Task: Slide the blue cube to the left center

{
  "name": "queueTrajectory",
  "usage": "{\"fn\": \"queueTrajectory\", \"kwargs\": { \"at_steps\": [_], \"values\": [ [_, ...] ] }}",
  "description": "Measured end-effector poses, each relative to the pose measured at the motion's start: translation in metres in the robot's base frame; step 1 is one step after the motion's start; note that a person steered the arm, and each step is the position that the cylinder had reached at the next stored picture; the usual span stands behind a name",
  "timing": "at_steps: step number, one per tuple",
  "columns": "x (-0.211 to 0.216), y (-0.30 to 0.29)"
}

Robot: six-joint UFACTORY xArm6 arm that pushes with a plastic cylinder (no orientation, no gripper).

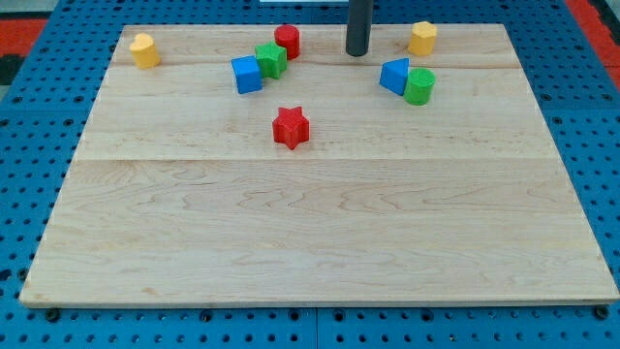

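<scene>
The blue cube (247, 75) sits near the view's top, left of centre on the wooden board (320, 233), touching a green star-shaped block (271, 60) with a red cylinder (287, 41) just behind. The rod's tip (357, 52) rests well to the cube's right — between that cluster and a blue wedge-like block (394, 76). The arm carries no jaws — only the rod.

My tip (357, 52) near view's top, well right of blue cube (247, 75).
</scene>
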State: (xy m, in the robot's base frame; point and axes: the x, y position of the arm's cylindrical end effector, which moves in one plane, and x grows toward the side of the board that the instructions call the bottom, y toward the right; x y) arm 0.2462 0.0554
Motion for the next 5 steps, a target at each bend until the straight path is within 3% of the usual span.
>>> {"fn": "queueTrajectory", "kwargs": {
  "at_steps": [3, 5],
  "values": [
    [-0.016, -0.065],
    [0.019, -0.073]
  ]
}}
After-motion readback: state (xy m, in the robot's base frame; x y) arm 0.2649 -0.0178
